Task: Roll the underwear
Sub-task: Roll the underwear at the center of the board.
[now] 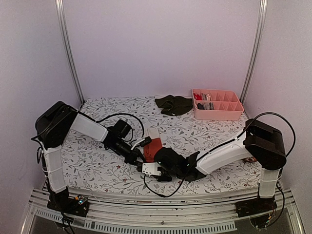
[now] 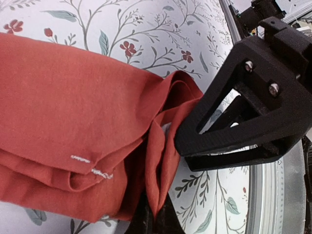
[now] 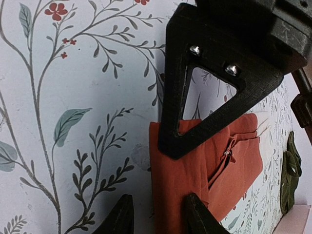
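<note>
The rust-red underwear [image 1: 154, 148] lies partly folded on the floral cloth, in the middle of the table near its front. My left gripper [image 2: 157, 204] is shut on a raised fold of it [image 2: 73, 122]. My right gripper [image 3: 158, 202] comes in from the right and low. Its fingers stand apart astride the near edge of the red underwear [image 3: 219, 161], one on the cloth and one on bare table. In the top view the left gripper [image 1: 140, 155] and right gripper [image 1: 152, 164] meet at the garment. A dark olive underwear [image 1: 174, 105] lies crumpled at the back.
A pink divided tray [image 1: 229, 113] with small items stands at the back right, beside the olive garment. A whitish piece of cloth [image 1: 153, 133] lies just behind the red one. The table's front edge runs close in front of both grippers.
</note>
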`<state>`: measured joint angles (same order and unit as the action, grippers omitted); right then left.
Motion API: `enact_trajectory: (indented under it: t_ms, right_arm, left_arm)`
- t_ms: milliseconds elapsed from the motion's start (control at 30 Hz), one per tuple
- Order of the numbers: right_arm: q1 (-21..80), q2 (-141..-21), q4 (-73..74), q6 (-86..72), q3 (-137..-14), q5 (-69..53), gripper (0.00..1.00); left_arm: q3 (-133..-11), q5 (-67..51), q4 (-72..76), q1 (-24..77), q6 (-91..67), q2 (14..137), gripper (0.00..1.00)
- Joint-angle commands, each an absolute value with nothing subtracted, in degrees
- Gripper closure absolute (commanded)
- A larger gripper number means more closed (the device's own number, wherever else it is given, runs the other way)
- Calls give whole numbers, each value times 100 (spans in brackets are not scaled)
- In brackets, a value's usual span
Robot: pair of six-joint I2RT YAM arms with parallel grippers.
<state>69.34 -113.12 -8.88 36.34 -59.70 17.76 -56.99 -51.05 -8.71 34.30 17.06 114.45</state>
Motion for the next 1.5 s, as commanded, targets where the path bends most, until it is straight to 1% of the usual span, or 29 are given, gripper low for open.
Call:
enact_trajectory:
  t_ms: [0, 200, 467, 500, 567, 600, 667, 733, 767, 800, 933, 1067, 1167, 1333, 1467]
  right_arm:
    - [6882, -11508, -994, 3731, -6028, 2079, 62]
    - [6782, -11637, -946, 3714, -6041, 2114, 64]
    - [6650, -11890, -410, 3464, -6365, 1874, 76]
    - [6631, -11895, -381, 3428, -6384, 1860, 79]
    - [6592, -11916, -264, 3333, -6442, 1804, 91]
    - [6579, -11910, -223, 3290, -6461, 1783, 94]
    - [6551, -11890, -139, 3212, -6498, 1699, 96]
    - [6537, -11860, -23, 3125, -6533, 1541, 97]
    - [6527, -11843, 41, 3060, -6557, 1451, 97]
    - [6518, -11833, 122, 3013, -6591, 1381, 97]
    - [6454, -11796, 593, 2686, -6803, 924, 98]
    - [6324, -11749, 962, 2363, -7072, 408, 98]
    - [6157, -11721, 1297, 2097, -7311, -136, 98]
    - [5866, -11895, 2023, 1704, -7933, -1120, 98]
    - [5622, -12269, 2632, 1484, -8553, -1882, 98]
  left_arm:
    - [-5798, -5101, -1051, 3349, 1667, 11627, 100]
    - [-5800, -5148, -1066, 3323, 1662, 11619, 100]
    - [-5779, -5210, -1088, 3304, 1681, 11563, 100]
    - [-5775, -5218, -1090, 3300, 1679, 11547, 100]
    - [-5761, -5232, -1086, 3289, 1691, 11520, 99]
    - [-5757, -5238, -1084, 3283, 1692, 11499, 99]
    - [-5757, -5238, -1094, 3270, 1696, 11461, 96]
    - [-5749, -5246, -1113, 3255, 1710, 11379, 89]
    - [-5744, -5247, -1129, 3246, 1724, 11332, 83]
    - [-5733, -5247, -1140, 3229, 1747, 11101, 72]
    - [-5621, -5130, -1136, 3127, 1852, 10586, 39]
    - [-5297, -4800, -795, 2995, 1917, 9920, 16]
    - [-4997, -4528, -481, 2946, 2019, 9406, 2]
    - [-4458, -3870, 41, 2952, 2651, 8555, 2]
    - [-3590, -3333, 740, 2962, 3620, 7764, 2]
